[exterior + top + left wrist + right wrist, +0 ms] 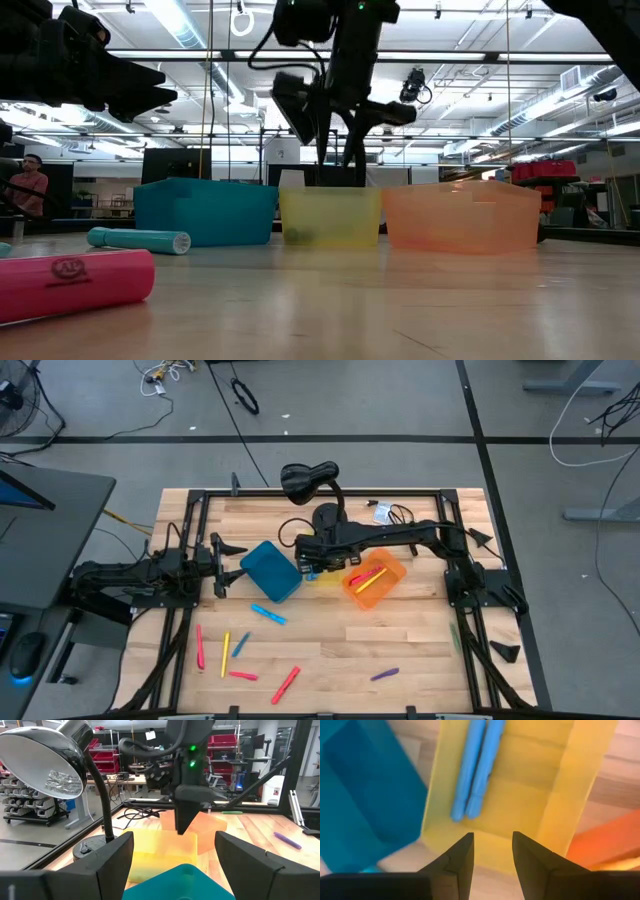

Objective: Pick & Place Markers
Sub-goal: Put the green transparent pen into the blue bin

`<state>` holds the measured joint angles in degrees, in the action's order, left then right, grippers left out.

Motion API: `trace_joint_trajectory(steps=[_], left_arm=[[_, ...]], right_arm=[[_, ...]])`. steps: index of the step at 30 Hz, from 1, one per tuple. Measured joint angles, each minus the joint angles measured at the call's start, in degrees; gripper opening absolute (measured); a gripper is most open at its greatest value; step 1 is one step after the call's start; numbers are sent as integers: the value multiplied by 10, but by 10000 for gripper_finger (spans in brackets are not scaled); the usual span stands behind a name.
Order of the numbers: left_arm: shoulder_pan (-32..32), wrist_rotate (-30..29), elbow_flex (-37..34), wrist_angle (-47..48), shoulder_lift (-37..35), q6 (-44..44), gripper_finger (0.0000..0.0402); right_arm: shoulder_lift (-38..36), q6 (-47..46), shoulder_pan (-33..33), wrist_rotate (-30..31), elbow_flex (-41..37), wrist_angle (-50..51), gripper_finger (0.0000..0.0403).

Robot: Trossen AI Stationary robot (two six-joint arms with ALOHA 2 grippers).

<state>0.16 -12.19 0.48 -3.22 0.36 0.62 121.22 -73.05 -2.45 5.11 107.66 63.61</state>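
Right wrist view: right gripper (492, 852) hangs above the yellow bin (560, 795), fingers parted, nothing between them. Two blue markers (477, 767) lie side by side on the bin floor, ahead of the fingertips, long axes running away from them. Left gripper (222, 565) waits spread wide beside the blue bin (271, 571). More markers (240, 660) lie scattered on the table (420, 640).

overhead, table-level, 2 wrist cams.

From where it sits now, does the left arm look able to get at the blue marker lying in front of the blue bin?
Probably yes. The left gripper is open and empty beside the blue bin, and the blue marker lies on bare table with nothing on or over it. The right gripper is over the yellow bin, out of the way.
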Motion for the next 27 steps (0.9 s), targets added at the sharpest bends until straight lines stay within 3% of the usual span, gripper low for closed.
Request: trace_joint_trajectory(steps=[20,27], left_arm=[[0,0,0,0,0,0,286],[0,0,0,0,0,0,286]], right_arm=[[-50,35,101,0,-2,4,135],[-76,-5,106,11,-25,22,135]])
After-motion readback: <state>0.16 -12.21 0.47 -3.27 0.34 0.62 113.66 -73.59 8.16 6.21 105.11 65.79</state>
